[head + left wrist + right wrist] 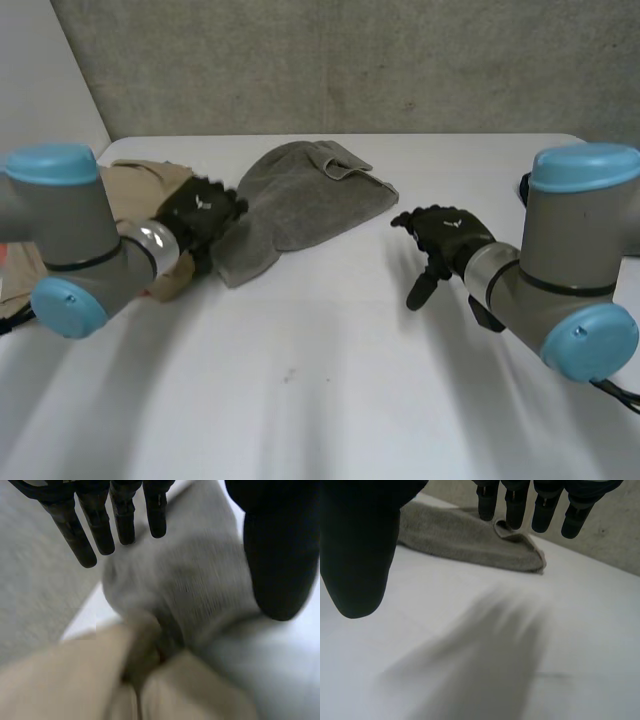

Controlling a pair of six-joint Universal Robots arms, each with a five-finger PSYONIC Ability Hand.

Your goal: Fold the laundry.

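A grey towel (300,200) lies crumpled at the back middle of the white table (330,390), one corner folded over. A tan cloth (140,190) lies at its left, partly under my left arm. My left hand (200,215) hovers open where the two cloths meet; in the left wrist view its fingers (95,525) are straight above the grey towel (190,585), with the tan cloth (90,680) below the palm. My right hand (445,240) is open over bare table to the right of the towel. In the right wrist view its fingers (540,510) point toward the towel (465,540).
A grey wall (350,60) rises behind the table's back edge. Bare white table stretches across the front and right side.
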